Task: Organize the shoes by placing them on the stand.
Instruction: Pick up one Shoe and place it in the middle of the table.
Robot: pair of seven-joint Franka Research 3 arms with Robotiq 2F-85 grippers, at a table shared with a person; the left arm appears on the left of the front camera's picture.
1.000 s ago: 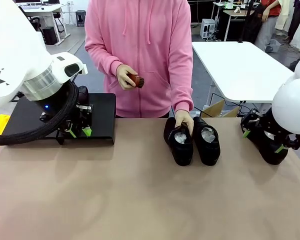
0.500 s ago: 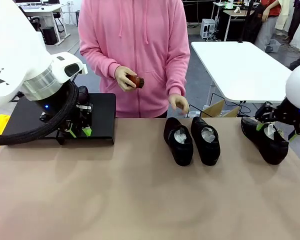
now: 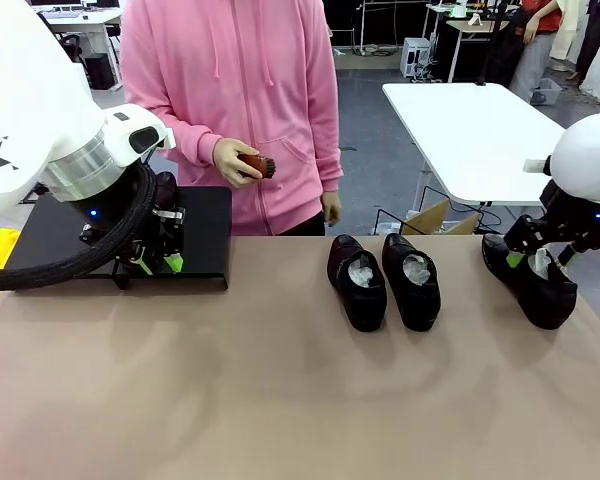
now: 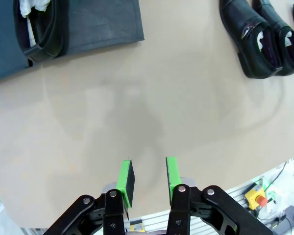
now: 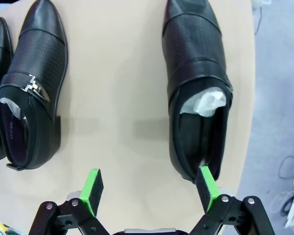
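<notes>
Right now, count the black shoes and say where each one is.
4. The left middle shoe and right middle shoe sit side by side on the table; the third shoe lies at its right edge by the right tool; the fourth shoe rests on the stand.

Near half of the tan tabletop is wide open from edge to edge. Mid-table, a pair of glossy black leather dress shoes sits side by side, with bare lanes either side. At left, the low matte black rectangular stand has its right end free, while the white left arm and its thick black cable bundle crowd the rest. A third black shoe blocks the right edge, with the right gripper spread wide just above it. On the far side, a person in a pink hoodie stands behind the stand.
</notes>
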